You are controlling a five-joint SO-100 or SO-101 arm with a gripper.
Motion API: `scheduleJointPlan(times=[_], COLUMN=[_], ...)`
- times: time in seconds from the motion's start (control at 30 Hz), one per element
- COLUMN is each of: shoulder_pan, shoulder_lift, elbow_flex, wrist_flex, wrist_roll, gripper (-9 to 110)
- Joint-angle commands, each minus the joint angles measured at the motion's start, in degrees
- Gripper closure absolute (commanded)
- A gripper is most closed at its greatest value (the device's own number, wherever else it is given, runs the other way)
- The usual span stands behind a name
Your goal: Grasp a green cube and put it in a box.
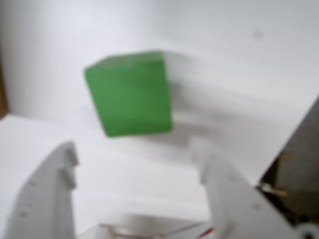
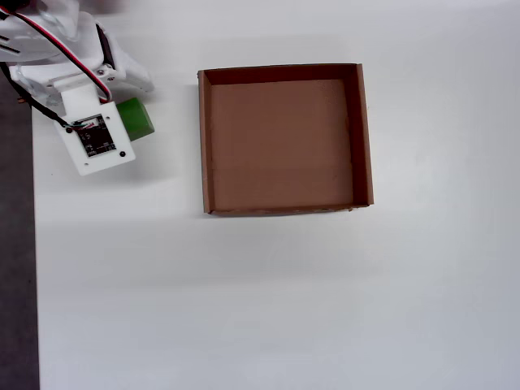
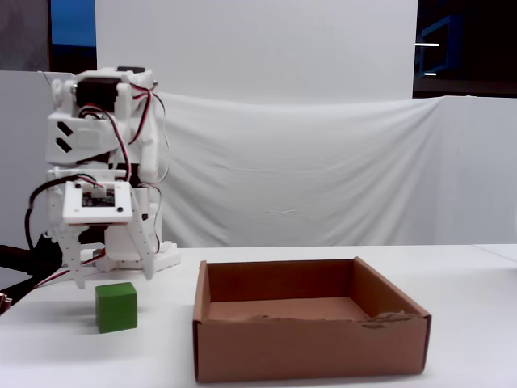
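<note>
Your gripper (image 1: pixel 134 164) fills the bottom of the wrist view, its two white fingers (image 1: pixel 47 194) spread wide with nothing between them. Just beyond the fingertips, in the upper middle of that frame, the green cube (image 1: pixel 130 93) sits on the white table (image 1: pixel 249 59), turned slightly so one corner leans toward you.

In the fixed view the gripper (image 3: pixel 113 279) hangs just above the green cube (image 3: pixel 116 306) at lower left, not touching it. The box (image 3: pixel 307 343) stands open and empty in the lower centre, well apart to the right.

In the overhead view the green cube (image 2: pixel 135 118) peeks out from under the arm at upper left, with the box (image 2: pixel 284 138) off to its right across bare table (image 2: pixel 244 309).

You are at the approach, by the look of it; the grasp is not yet made. To do it well, bring the fingers down so they straddle the cube on opposite flat faces, twisting the wrist a little to match its turn. Descend until the tips are low on its sides before closing; close too early or off-centre and the cube will likely skid or spin away.
</note>
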Motion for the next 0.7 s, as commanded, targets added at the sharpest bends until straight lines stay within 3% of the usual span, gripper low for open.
scheduleJointPlan(times=[0.0,0.67], shoulder_pan=[1.23,0.44], shoulder_lift=[-0.62,-12.48], elbow_flex=[-3.78,-12.04], wrist_flex=[0.09,-4.66], wrist_roll=[-3.25,-3.6], gripper=[70,70])
